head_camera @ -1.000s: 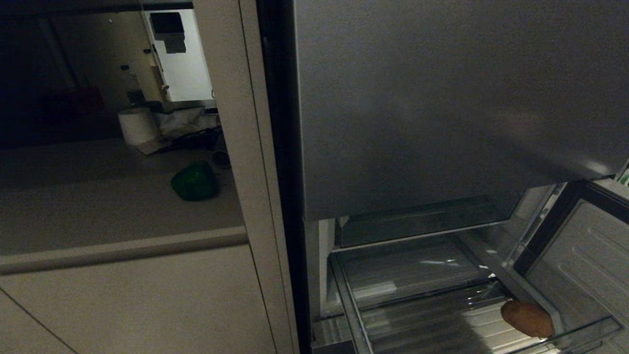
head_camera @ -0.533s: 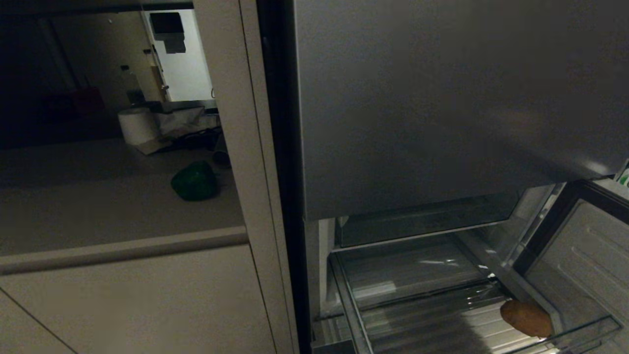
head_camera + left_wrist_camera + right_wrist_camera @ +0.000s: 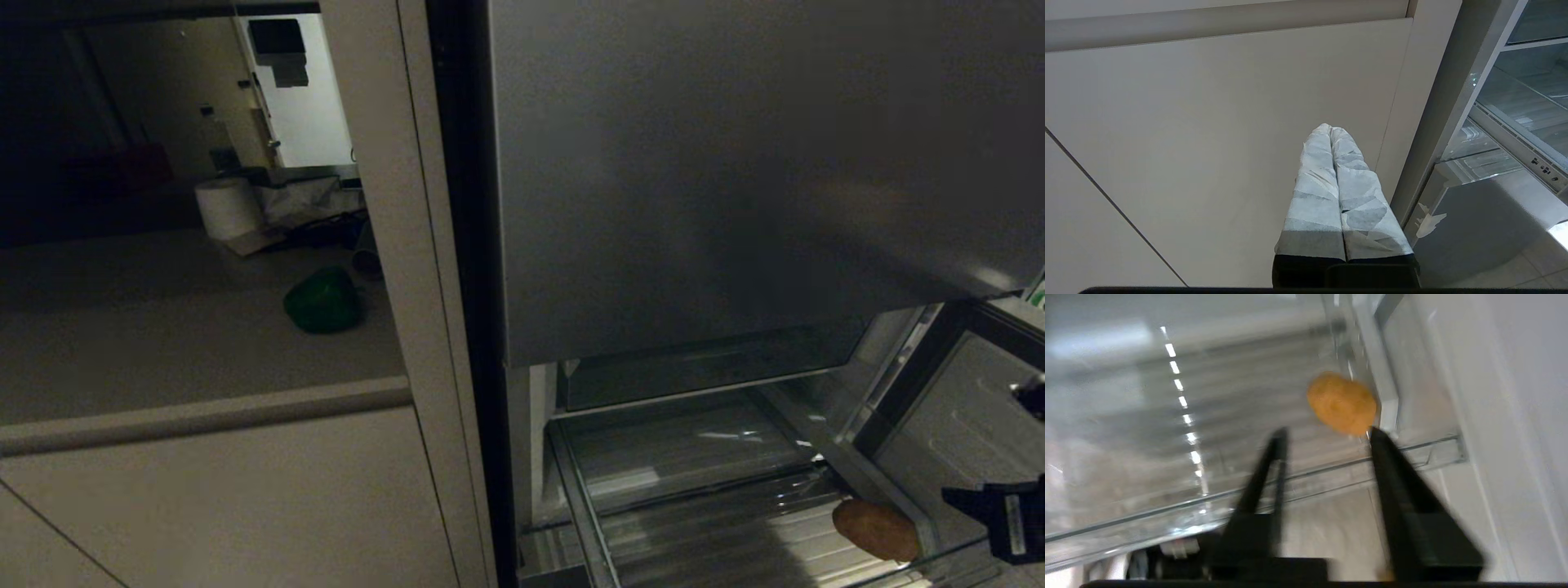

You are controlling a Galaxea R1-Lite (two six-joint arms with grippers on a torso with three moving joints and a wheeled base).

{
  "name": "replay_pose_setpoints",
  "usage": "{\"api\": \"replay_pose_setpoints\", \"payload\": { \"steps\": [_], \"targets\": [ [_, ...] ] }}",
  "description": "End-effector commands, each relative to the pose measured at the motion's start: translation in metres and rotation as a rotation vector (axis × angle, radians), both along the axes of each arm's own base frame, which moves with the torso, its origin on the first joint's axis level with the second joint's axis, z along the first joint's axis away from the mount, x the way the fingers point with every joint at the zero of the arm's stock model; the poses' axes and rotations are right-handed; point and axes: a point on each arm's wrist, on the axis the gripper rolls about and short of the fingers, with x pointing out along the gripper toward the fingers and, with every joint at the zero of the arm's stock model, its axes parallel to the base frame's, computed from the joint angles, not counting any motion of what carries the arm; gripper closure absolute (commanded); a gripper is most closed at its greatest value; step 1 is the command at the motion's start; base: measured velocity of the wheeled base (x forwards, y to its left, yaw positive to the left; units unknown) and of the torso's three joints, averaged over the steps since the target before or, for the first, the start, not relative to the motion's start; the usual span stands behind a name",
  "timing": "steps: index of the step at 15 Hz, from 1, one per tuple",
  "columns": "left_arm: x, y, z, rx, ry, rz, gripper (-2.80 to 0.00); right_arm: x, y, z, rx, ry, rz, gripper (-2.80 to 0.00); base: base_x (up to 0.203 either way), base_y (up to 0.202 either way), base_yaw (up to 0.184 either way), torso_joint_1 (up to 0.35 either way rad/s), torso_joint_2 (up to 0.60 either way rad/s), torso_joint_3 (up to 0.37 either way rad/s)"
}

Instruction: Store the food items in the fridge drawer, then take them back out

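In the head view, nearest at about 4 o'clock, the right tool (image 3: 1000,523) enters from the frame's edge, dark and partly cut off. The right wrist view shows its two black fingers (image 3: 1392,457) spread apart with nothing between them, poised just outside the clear front wall of the fridge drawer (image 3: 1331,469). The potato (image 3: 875,529), tan-brown and rounded, lies inside the fridge drawer (image 3: 584,523) at 5 o'clock, against its right-hand wall. In the right wrist view the potato (image 3: 1342,403) sits just beyond the tip of one finger; whether they touch cannot be told.

The left tool (image 3: 1331,134) appears only in its own wrist view: its pale, tape-wrapped fingers (image 3: 1314,192) are pressed together, holding nothing, in front of a beige cabinet panel (image 3: 1208,122) beside the fridge.

Farther off, at 9 o'clock in the head view, the dark green bell pepper (image 3: 322,300) rests on the table (image 3: 163,343). Beyond it, at 10 o'clock, stands a white paper roll (image 3: 227,207). A large grey fridge door (image 3: 735,163) fills the upper right.
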Motion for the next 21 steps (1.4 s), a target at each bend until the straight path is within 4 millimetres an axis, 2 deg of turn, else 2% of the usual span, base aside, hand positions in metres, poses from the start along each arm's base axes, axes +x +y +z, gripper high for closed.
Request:
{"api": "replay_pose_setpoints", "payload": {
  "steps": [1,5,12,17,21],
  "targets": [
    [0.0,0.0,0.0,0.0,0.001,0.0,0.0,0.031,-0.007,-0.025,0.004,0.164,-0.01,-2.8,0.0,0.0,0.0,0.0,0.0,0.0],
    [0.0,0.0,0.0,0.0,0.001,0.0,0.0,0.05,-0.018,-0.042,0.004,0.258,-0.034,-2.8,0.0,0.0,0.0,0.0,0.0,0.0],
    [0.0,0.0,0.0,0.0,0.001,0.0,0.0,0.121,-0.036,-0.061,0.0,0.328,-0.038,-2.8,0.0,0.0,0.0,0.0,0.0,0.0],
    [0.0,0.0,0.0,0.0,0.001,0.0,0.0,0.154,-0.041,-0.078,0.007,0.356,-0.022,-2.8,0.0,0.0,0.0,0.0,0.0,0.0],
    [0.0,0.0,0.0,0.0,0.001,0.0,0.0,0.168,-0.042,-0.089,0.03,0.376,0.019,-2.8,0.0,0.0,0.0,0.0,0.0,0.0]
  ]
}}
